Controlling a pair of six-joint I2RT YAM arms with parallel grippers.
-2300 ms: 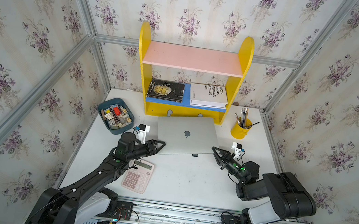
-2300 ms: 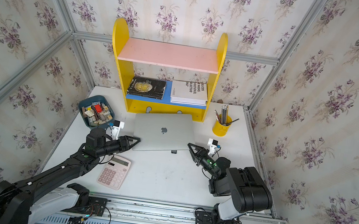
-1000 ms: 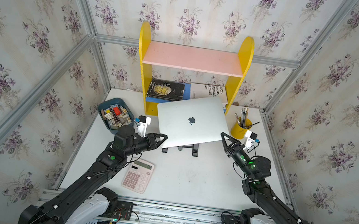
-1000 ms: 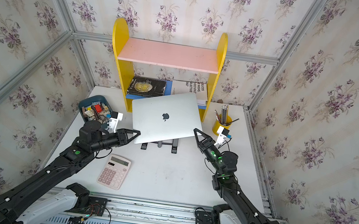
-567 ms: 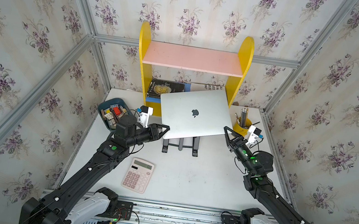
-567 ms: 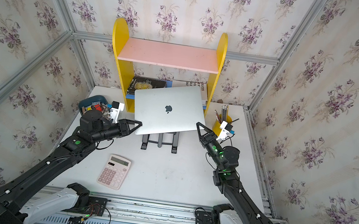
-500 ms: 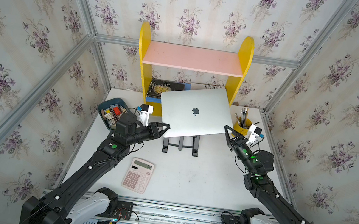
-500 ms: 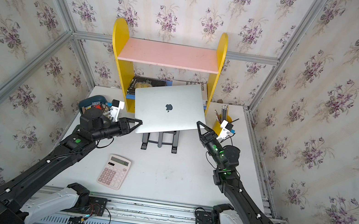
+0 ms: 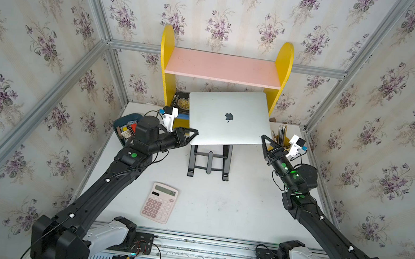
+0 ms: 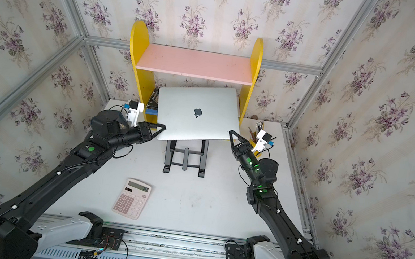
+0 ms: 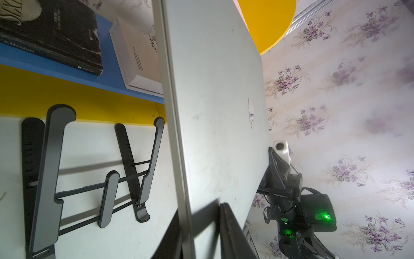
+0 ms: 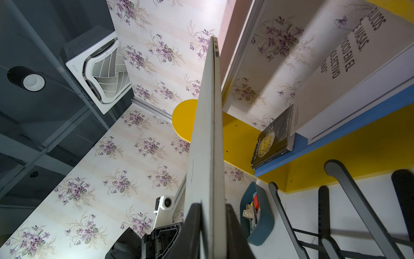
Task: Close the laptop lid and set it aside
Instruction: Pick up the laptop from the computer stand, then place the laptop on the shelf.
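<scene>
Far left: blue bin (image 9: 124,129) of small parts, not involved. Left gripper (image 9: 194,133): fingers (image 11: 230,231) clamped on the near-left corner of the laptop (image 9: 230,119), one above and one below. Near, on the table (image 9: 216,215): pink calculator (image 9: 160,202), display digits too small to read. Centre: black folding stand (image 9: 209,158) sits bare. The laptop is held in the air above it, slightly askew, in front of the yellow shelf (image 9: 223,68). Laptop lid (image 10: 197,112) lies shut flat on the base, apple logo uppermost, no lettering. Judged step: closing is done and the carry is in hand. The next move calls for both arms to travel together and level to the yellow shelf, then to lower before letting go. On the lower shelf: black book (image 11: 51,33), spine reads "S. Maugham", cover "Moon". White book (image 12: 349,67) shows part-words "MASAS." and "EN EL". Right gripper (image 9: 264,141): fingers (image 12: 192,224) pinched on the laptop's near-right corner. Far right: yellow pencil cup (image 9: 281,140), just beside that gripper.
</scene>
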